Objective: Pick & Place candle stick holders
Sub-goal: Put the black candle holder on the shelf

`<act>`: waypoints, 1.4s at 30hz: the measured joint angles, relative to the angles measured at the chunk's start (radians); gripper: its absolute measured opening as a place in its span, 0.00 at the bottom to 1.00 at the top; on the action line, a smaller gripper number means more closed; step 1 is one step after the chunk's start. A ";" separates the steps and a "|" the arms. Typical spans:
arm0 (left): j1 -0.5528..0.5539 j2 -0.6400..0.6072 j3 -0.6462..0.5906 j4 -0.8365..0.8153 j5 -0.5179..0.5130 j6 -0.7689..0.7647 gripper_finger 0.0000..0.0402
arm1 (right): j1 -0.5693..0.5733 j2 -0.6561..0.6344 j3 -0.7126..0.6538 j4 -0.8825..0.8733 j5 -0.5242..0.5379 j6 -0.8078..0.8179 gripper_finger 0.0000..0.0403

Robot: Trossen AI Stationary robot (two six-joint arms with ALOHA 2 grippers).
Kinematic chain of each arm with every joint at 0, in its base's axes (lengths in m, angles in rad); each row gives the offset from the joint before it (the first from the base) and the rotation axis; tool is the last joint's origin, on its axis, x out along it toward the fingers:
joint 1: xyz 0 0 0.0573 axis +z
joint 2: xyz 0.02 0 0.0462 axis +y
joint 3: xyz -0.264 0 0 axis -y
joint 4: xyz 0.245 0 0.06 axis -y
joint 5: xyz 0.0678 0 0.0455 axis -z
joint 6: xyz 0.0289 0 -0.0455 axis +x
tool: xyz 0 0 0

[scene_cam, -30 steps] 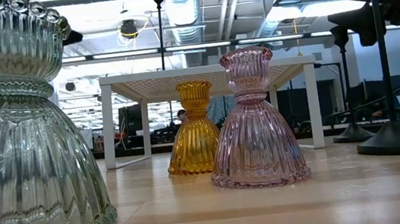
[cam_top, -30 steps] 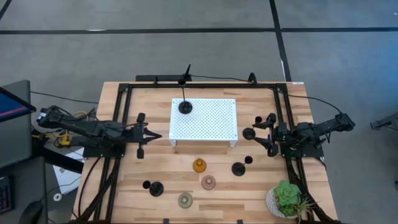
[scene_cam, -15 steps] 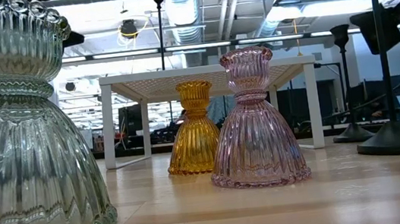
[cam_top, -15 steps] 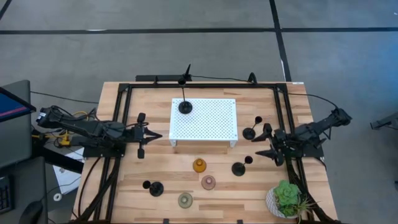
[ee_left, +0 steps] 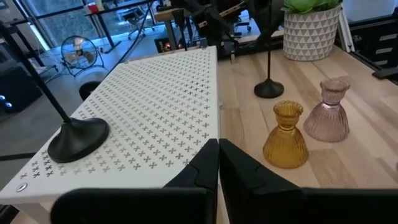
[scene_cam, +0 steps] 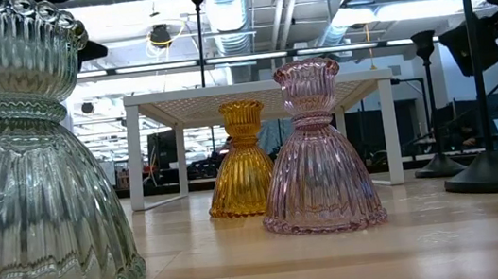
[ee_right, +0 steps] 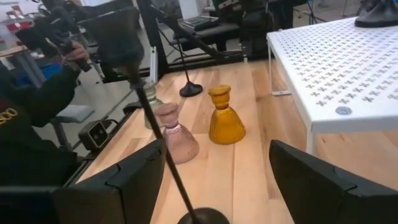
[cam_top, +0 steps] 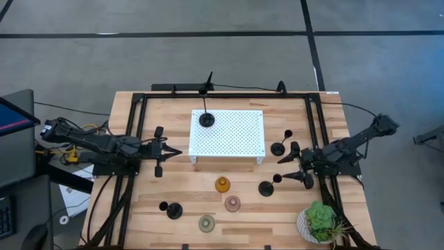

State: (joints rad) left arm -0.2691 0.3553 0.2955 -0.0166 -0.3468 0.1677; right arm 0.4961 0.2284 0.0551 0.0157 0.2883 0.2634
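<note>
Just ahead of your right gripper's (cam_top: 294,169) spread fingers stands the thin stem of a black candle stick holder (cam_top: 266,188); nothing is clamped yet, and its disc base sits on the table (cam_top: 173,111) in front of the white perforated platform (cam_top: 239,135). Expect that stem to be stiff, smooth and likely slick, with the weight low in the base, so I'd close on the stem about midway and lift straight up to keep it from tipping. Another black holder (cam_top: 277,148) stands just beside the platform's right edge, one (cam_top: 207,119) is already on the platform, and a fourth (cam_top: 173,210) waits near the front left. Amber (cam_top: 222,185), pink (cam_top: 232,203) and pale green (cam_top: 206,223) glass holders cluster in front; treat them as heavier, slippery and breakable, gripping at the narrow neck. Your left gripper (cam_top: 171,151), fingers pressed together and holding nothing, waits left of the platform.
</note>
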 joint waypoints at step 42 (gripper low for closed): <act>0.000 0.000 0.000 0.003 0.000 0.000 0.03 | 0.040 0.774 0.050 0.719 -0.080 0.104 0.46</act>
State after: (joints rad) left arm -0.2689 0.3557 0.2958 -0.0139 -0.3466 0.1677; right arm 0.5362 1.0021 0.1050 0.7345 0.2080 0.3678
